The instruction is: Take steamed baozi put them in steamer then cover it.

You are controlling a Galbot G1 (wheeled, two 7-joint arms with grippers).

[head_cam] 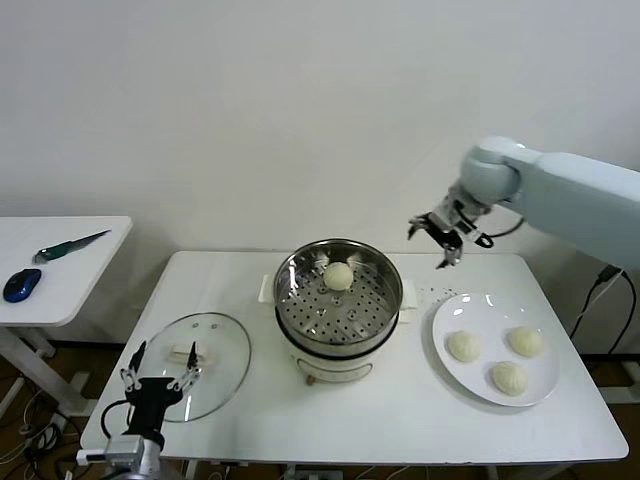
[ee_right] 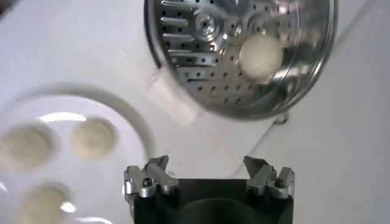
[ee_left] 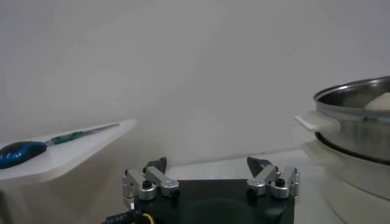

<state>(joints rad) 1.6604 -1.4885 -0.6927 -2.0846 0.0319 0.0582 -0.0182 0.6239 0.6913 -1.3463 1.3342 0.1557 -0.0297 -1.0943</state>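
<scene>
- Head view: the right gripper [head_cam: 447, 236] hangs in the air with its jaws spread wide and nothing in them, behind the gap between the steamer [head_cam: 338, 300] and the plate [head_cam: 495, 347].
- The left gripper [head_cam: 159, 372] is held up in the air at the near left corner of the surface [head_cam: 400, 420], jaws also wide and empty, well above the level of the glass lid [head_cam: 197, 352].
- Risk: the buns are soft and smooth, so closing too hard could dent one, and too light a hold could let it slip on the way across to the steamer.
- Risk: the three buns lie close together on the plate, so wide jaws coming down on one may nudge a neighbour toward the rim.
- Risk: the steamer wall stands high, and a bun carried too low could catch it.
- Risk: the lid lies flat with only its white bar handle [head_cam: 184, 353] to take hold of, so an off-centre hold could tilt it and seat it crooked.
- Steamer: one bun [head_cam: 338, 276] rests on the perforated floor, toward the far side.
- Plate: three buns, one on the left [head_cam: 463, 346], one at the far right [head_cam: 525, 341], one nearest [head_cam: 508, 377].
</scene>
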